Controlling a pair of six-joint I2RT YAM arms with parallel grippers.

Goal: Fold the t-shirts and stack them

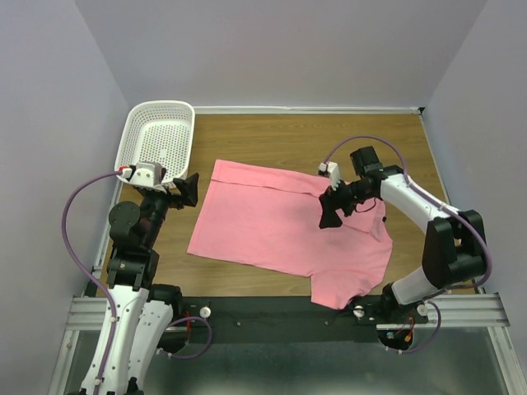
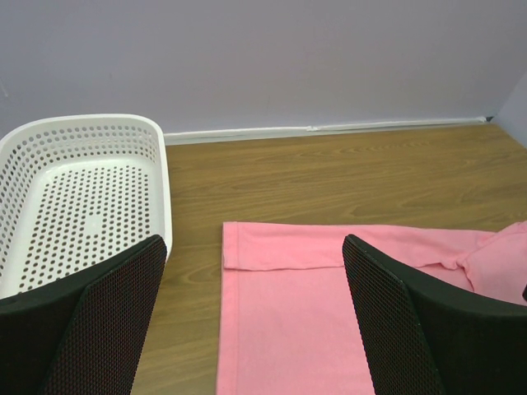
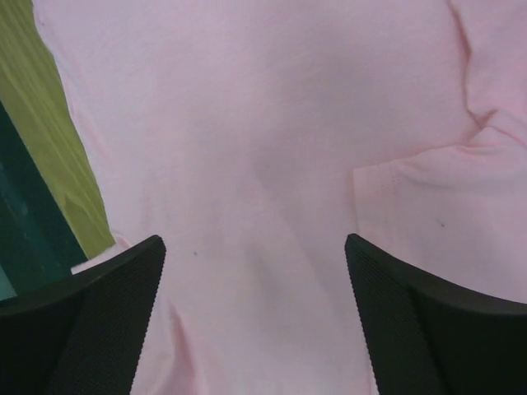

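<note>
- The right gripper point(image 1: 329, 216) hangs over the t-shirt point(image 1: 280, 230) toward its right end, with its jaws apart and nothing between them. Its wrist view shows mostly pink cloth below, with some folds.
- The left gripper point(image 1: 188, 191) is also spread wide and empty. It sits just off the shirt's left edge, with the white basket point(image 1: 161, 104) close beside it at the far left corner of the table point(image 1: 272, 140).
- The t-shirt lies partly folded across the middle of the table. One sleeve reaches the near edge, and there it seems to lap onto the dark rail.
- Risk: if the right gripper closes on flat cloth with no raised edge, it may pinch only the top layer or slip off altogether (the fabric looks thin and soft). The fold would then drag lopsided.
- Risk: the sleeve at the near edge could catch on the rail or trail behind when the shirt is lifted, which would pull the body askew.
- Risk: the left gripper has little room beside the basket, so a sweep toward the hem corner could nudge the basket or hook its rim.
- Risk: if the two grippers take hold at unmatched points, the fold line will probably run crooked and bunch. A small rumple near the far right sleeve would be trapped inside.
</note>
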